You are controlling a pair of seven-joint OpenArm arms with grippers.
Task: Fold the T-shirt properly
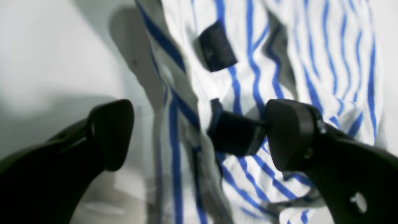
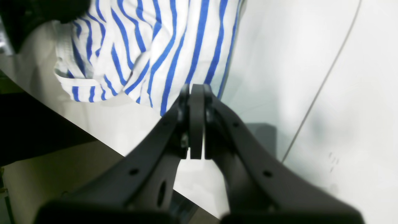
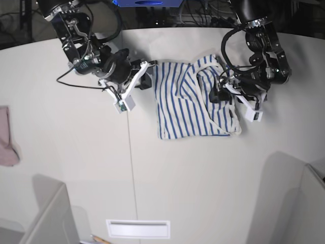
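In the base view my two arms reach in from the top corners of the frame and bend toward the middle, where the T-shirt [image 3: 193, 101] lies bunched into a rough square on the white counter [image 3: 203, 178], just right of centre. My left tool [image 3: 227, 91] sits over the shirt's right edge; my right tool [image 3: 148, 72] points at its upper left corner.

My left wrist camera shows what the base view cannot: the left tool [image 1: 199, 133] stands wide open, its two black pads well apart, striped fabric between them and the small dark neck label [image 1: 217, 47] above. Both pads are still above the cloth; nothing is gripped.

My right wrist camera shows my right tool [image 2: 196, 93] closed, its pads pressed together, tip at the shirt's edge. I cannot tell whether any cloth is pinched.

At the base view's left edge lies a pink cloth [image 3: 7, 137].
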